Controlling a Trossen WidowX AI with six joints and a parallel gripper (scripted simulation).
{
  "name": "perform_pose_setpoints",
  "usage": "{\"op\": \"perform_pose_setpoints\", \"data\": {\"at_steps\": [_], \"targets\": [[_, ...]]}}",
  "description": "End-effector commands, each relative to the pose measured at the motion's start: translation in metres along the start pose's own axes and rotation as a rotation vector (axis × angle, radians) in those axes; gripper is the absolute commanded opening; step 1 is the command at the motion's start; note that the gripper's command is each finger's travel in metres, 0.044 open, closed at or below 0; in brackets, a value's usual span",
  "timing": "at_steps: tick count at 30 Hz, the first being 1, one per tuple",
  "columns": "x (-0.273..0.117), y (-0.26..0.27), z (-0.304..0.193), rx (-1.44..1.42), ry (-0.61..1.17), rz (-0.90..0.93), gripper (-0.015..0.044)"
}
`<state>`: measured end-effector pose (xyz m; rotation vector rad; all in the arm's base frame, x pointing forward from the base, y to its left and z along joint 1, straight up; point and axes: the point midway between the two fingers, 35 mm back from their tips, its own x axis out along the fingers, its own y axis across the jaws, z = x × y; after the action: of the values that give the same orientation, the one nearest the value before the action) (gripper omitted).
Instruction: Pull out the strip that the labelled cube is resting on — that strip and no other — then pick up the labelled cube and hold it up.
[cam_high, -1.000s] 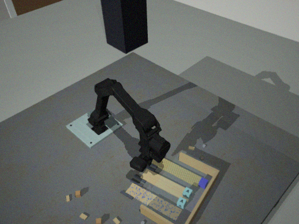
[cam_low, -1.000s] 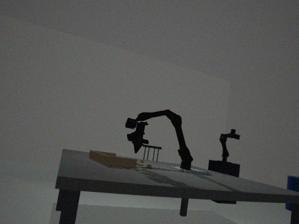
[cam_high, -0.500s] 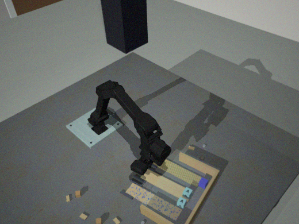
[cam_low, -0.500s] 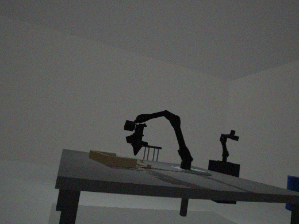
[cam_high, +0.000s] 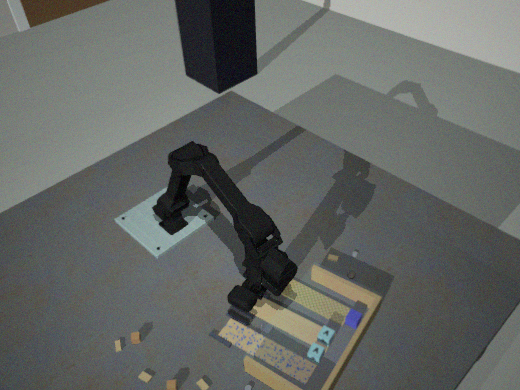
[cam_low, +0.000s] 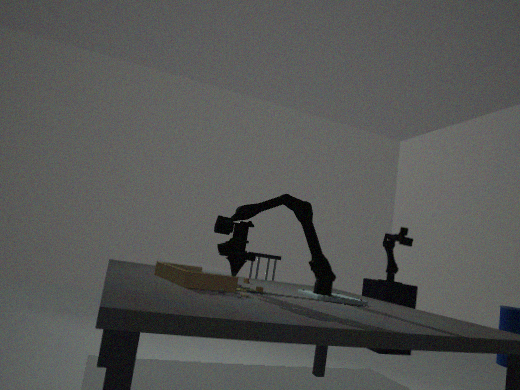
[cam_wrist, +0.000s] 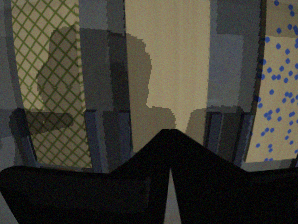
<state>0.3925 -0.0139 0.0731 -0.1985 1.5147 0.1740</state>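
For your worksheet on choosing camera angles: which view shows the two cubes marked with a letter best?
The top view: both pale blue lettered cubes sit at the far ends of their strips, near the tray's wooden wall. The exterior view shows only the tray's side; the wrist view shows strips and the shut hand, no cubes.
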Motion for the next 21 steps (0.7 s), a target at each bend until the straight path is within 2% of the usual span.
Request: {"op": "perform_pose_setpoints", "data": {"at_steps": [1,21], "targets": [[0.010,0.000,-0.001,-0.006,0.006,0.006,0.0000],[0.033,-0.001,-0.004,-0.006,0.007,0.006,0.0000]]}}
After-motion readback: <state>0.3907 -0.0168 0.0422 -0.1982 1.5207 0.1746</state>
